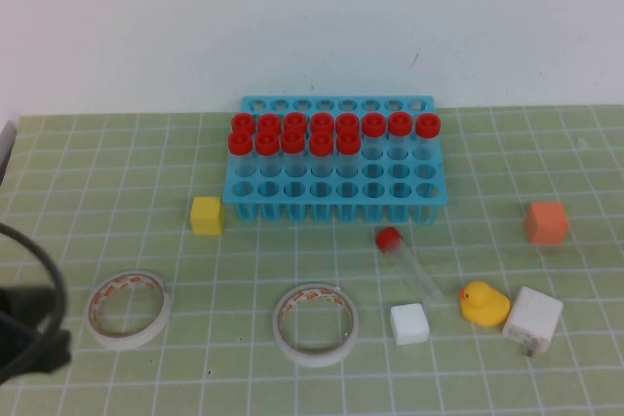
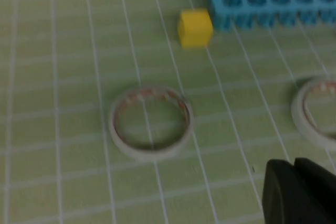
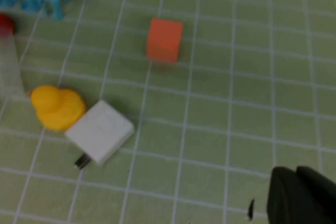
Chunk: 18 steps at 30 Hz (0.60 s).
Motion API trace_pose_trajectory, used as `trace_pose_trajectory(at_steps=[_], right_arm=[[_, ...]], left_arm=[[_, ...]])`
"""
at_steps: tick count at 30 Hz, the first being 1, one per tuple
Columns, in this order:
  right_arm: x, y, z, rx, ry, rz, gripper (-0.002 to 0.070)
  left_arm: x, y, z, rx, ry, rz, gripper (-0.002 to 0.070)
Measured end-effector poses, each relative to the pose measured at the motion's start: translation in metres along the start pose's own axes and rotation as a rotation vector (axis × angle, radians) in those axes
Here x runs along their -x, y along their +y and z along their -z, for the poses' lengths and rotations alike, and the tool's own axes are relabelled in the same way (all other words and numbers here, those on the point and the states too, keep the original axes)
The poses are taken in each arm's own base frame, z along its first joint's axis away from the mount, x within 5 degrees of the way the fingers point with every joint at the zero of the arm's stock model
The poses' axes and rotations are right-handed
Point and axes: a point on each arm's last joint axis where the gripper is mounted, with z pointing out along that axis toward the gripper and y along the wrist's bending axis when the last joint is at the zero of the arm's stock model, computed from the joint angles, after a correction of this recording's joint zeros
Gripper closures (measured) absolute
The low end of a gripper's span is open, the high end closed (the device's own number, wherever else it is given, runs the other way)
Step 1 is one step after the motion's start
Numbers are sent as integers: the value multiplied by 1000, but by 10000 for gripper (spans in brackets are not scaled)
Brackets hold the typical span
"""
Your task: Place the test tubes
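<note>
Left gripper, right gripper closed, parked

Tube before rack, duck seemingly just beside

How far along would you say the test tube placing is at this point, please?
Done: two rows of red-capped tubes stand in the blue rack. In hand: nothing; the left claw sits shut and empty by a tape roll, the right claw shut and empty near the white charger. Left: one loose tube lies on the mat before the rack.
</note>
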Motion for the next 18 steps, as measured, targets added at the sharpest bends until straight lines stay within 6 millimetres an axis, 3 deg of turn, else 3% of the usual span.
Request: trace_pose_trajectory(at_steps=[4, 8, 12, 18], right_arm=[[3, 5, -40, 130, 144, 21, 678], [20, 21, -75, 267, 218, 77, 678], [42, 56, -103, 371, 237, 190, 678], [69, 124, -146, 489, 247, 356, 678]], left_arm=[[-15, 0, -22, -42, 237, 47, 676], [-22, 2, -36, -54, 361, 56, 676], [-24, 3, -42, -53, 389, 59, 676], [-23, 3, -42, -51, 380, 60, 676]])
